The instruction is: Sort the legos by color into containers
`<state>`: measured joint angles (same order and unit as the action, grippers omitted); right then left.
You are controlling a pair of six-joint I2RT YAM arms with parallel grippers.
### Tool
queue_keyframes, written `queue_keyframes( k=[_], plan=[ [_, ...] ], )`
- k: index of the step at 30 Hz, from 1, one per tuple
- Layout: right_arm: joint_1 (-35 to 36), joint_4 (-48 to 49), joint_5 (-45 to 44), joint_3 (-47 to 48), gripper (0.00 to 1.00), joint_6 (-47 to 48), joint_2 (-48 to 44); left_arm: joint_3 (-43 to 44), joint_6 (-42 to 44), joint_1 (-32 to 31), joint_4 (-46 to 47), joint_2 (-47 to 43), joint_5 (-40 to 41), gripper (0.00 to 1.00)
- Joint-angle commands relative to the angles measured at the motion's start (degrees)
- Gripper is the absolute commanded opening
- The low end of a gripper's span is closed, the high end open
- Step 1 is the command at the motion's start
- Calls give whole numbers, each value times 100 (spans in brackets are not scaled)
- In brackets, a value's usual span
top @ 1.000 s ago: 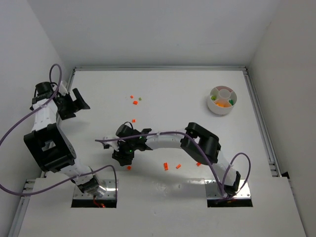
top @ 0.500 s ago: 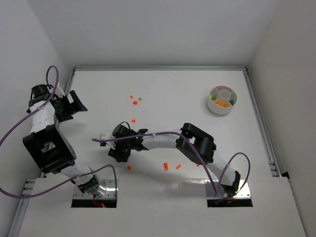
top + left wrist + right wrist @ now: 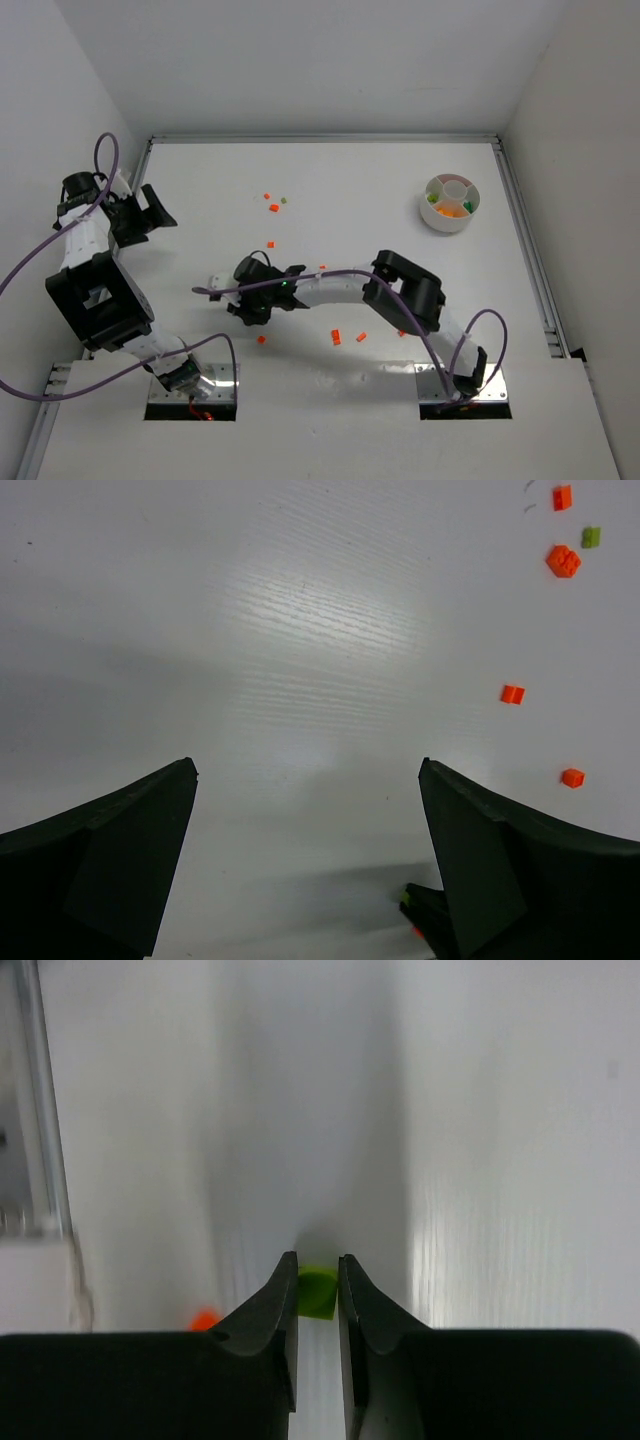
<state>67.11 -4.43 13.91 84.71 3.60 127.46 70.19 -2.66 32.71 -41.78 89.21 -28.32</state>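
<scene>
In the right wrist view my right gripper (image 3: 317, 1260) is shut on a small green lego (image 3: 318, 1292), both fingertips against its sides, down at the table surface. An orange lego (image 3: 204, 1318) lies just to its left. From above, the right gripper (image 3: 250, 310) sits left of centre and hides the green brick. My left gripper (image 3: 155, 205) hangs wide open at the far left with nothing between its fingers (image 3: 120, 840). Orange legos (image 3: 274, 208) and a green one (image 3: 284, 201) lie scattered. The white divided dish (image 3: 452, 203) stands at the back right, holding green, orange and yellow bricks.
More orange bricks lie near the front: one by the right gripper (image 3: 261, 339) and a pair (image 3: 337, 336) further right. The left wrist view shows orange bricks (image 3: 512, 693) and a green one (image 3: 591, 537) at right. A metal rail (image 3: 40, 1110) borders the table.
The right gripper's jaws have closed onto the green lego after shifting slightly over the table. The left arm drew back a little, then held still, open.
</scene>
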Motion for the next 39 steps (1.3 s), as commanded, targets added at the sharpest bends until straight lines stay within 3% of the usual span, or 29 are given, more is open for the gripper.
queue_keyframes(
  k=[1,7,11,13,16,22,29,39],
  plan=[
    [-346,-313,-222,-770,3,377,-992,109,309,69,-102,-114,-192,100],
    [-1243,-1226,-266,-1334,0,861,-2496,56,362,69,-102,-132,-490,100],
    [-2420,-1771,-407,-1255,0,1361,-3077,56,362,-299,-41,-79,-491,100],
    [-2912,-2130,-407,-1045,0,1590,-3139,56,362,-475,134,-131,-438,100],
    [-4341,-2631,-407,-554,0,2143,-2991,169,362,-1141,188,-132,-18,100],
    [-6076,-3116,-187,554,0,2646,-2297,232,126,-2135,459,-79,555,100],
    [-6596,-3723,-187,1670,0,3331,-1488,346,-60,-2401,522,123,608,100],
    [-6869,-4075,-178,1944,0,3666,-952,399,-60,-2454,522,176,669,100]
  ],
)
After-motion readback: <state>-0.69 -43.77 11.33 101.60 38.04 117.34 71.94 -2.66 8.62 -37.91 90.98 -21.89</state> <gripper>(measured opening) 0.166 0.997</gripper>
